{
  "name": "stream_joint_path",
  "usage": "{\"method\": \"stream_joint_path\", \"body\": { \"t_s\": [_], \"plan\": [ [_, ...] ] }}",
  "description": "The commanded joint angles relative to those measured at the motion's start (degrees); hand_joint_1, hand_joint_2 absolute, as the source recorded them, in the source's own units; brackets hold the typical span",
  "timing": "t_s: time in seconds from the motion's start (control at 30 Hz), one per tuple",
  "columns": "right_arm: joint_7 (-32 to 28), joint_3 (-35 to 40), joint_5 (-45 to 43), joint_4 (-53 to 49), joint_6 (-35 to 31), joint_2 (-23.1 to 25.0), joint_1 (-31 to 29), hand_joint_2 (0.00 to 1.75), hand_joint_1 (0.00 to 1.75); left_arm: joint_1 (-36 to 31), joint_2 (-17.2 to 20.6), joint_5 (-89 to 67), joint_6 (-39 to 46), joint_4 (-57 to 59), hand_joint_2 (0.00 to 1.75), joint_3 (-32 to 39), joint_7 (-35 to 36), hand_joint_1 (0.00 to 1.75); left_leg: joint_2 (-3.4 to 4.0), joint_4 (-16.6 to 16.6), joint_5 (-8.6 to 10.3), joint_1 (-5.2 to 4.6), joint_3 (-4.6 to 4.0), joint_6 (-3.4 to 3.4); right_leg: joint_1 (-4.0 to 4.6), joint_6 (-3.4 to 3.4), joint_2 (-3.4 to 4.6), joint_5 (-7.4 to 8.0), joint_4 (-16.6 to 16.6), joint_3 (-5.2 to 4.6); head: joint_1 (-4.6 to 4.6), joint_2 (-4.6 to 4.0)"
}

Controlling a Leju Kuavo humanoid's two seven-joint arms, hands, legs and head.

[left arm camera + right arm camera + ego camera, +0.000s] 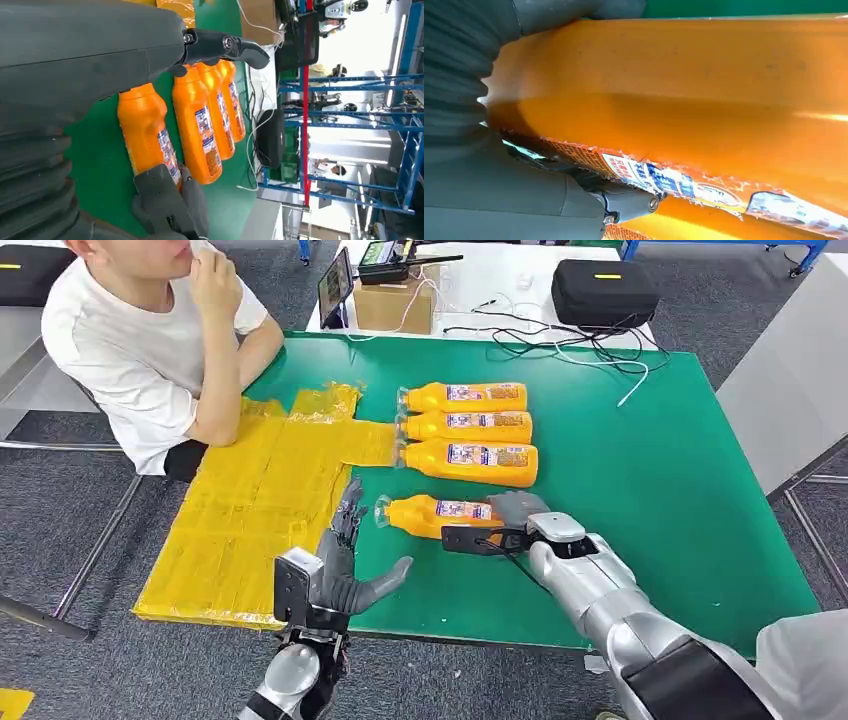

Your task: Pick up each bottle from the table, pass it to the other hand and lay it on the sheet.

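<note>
Green table (640,480), 4 orange bottles, right robot hand (500,525) gripping nearest bottle (430,514), left robot hand (345,565) spread.

A: Can any writing be read here?

B: Hardly; each orange bottle (470,397) carries a blue, white and orange label (485,454), but in the head view the print is too small to make out.

A: And close up?

B: In the right wrist view the held bottle (684,95) has a torn label (664,180) with blue characters on white, toward five o'clock; blurred, not legible.
</note>
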Motion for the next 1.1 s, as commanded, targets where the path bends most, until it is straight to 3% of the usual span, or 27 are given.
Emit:
{"method": "stream_joint_path", "body": {
  "t_s": [0.03,0.13,0.2,0.23,0.3,0.4,0.47,0.63,0.9,1.0,1.1],
  "plan": [
    [-6.2,-1.8,-6.8,4.0,3.8,-1.4,-0.4,1.75,1.75,-2.5,1.8,1.0,-1.3,1.4,1.75,-1.8,0.6,0.0,-0.07,0.0,0.01,0.03,0.05,-0.04,0.03,-0.06,-0.09,-0.01,0.0,0.09,0.0,0.0],
    [-13.9,-9.4,-16.9,1.3,1.7,-2.1,3.9,1.75,1.75,-2.8,1.8,1.0,0.8,2.2,1.75,-2.1,-0.6,0.0,-0.26,-0.1,0.03,0.06,0.14,-0.05,0.07,-0.09,-0.29,-0.04,-0.1,0.24,-0.02,0.0],
    [-17.2,-13.7,-21.6,-3.5,-6.3,-0.7,8.1,1.75,1.75,-1.2,1.6,0.4,5.1,0.8,1.75,-0.5,-1.1,0.0,-0.26,-0.2,0.03,0.1,0.26,-0.07,0.11,-0.1,-0.29,-0.03,-0.2,0.38,0.0,0.02],
    [-18.3,-16.1,-24.9,-8.1,-8.8,0.0,11.3,1.75,1.75,0.1,1.1,0.3,8.5,-0.2,1.75,1.0,-0.5,0.0,-0.26,-0.2,0.04,0.12,0.32,-0.07,0.13,-0.12,-0.3,-0.01,-0.3,0.44,0.02,0.0],
    [-20.6,-19.6,-29.6,-19.2,-13.7,0.7,18.8,1.75,1.75,2.5,-3.2,0.8,23.2,-1.1,1.75,7.4,-2.3,0.0,0.11,-0.1,-0.06,0.08,0.24,-0.07,0.09,-0.09,0.09,0.0,-0.1,0.25,0.0,0.0],
    [-22.3,-21.8,-33.2,-36.3,-20.1,2.0,28.9,1.75,1.75,5.7,-2.0,5.8,21.5,-5.2,1.75,5.1,-4.2,0.0,-0.03,-0.1,-0.1,0.16,0.28,-0.11,0.18,-0.14,-0.1,-0.06,-0.2,0.37,0.0,0.0],
    [-24.3,-24.0,-40.2,-47.9,-24.0,4.1,35.3,1.75,1.75,8.4,1.8,9.1,11.9,-7.0,1.75,-0.9,1.2,0.0,-0.03,-0.1,-0.15,0.12,0.2,-0.13,0.16,-0.14,-0.05,-0.14,-0.1,0.2,-0.02,0.0],
    [-24.9,-21.2,-46.5,-50.9,-19.5,2.8,37.1,1.75,1.75,9.0,8.2,7.6,1.6,-6.5,1.75,-9.6,0.4,0.0,-0.13,-0.1,-0.13,0.09,-0.06,-0.08,0.13,-0.1,-0.15,-0.16,0.0,0.02,-0.02,0.0],
    [-24.9,-17.6,-47.1,-50.0,-16.4,2.7,37.0,1.75,1.75,9.8,8.6,8.2,-4.4,-8.5,1.75,-9.1,-1.0,0.0,0.0,-0.1,-0.13,0.1,-0.09,-0.15,0.1,-0.15,-0.11,-0.1,0.0,-0.06,0.0,0.0],
    [-25.3,-12.2,-44.6,-48.4,-11.1,1.5,36.6,1.75,1.75,9.4,8.8,12.4,-11.0,-6.6,1.75,-9.8,1.9,0.0,0.0,-0.1,-0.08,0.07,-0.18,-0.07,0.06,-0.08,-0.07,-0.06,0.0,-0.13,0.0,0.0],
    [-25.4,-5.5,-40.3,-45.3,-7.3,1.4,35.6,1.75,1.75,8.9,7.9,12.0,-12.2,-5.3,1.75,-9.5,0.9,0.0,0.12,-0.1,-0.13,0.11,0.03,-0.1,0.1,-0.13,0.01,-0.08,-0.1,0.05,0.0,0.0]
  ]
}}
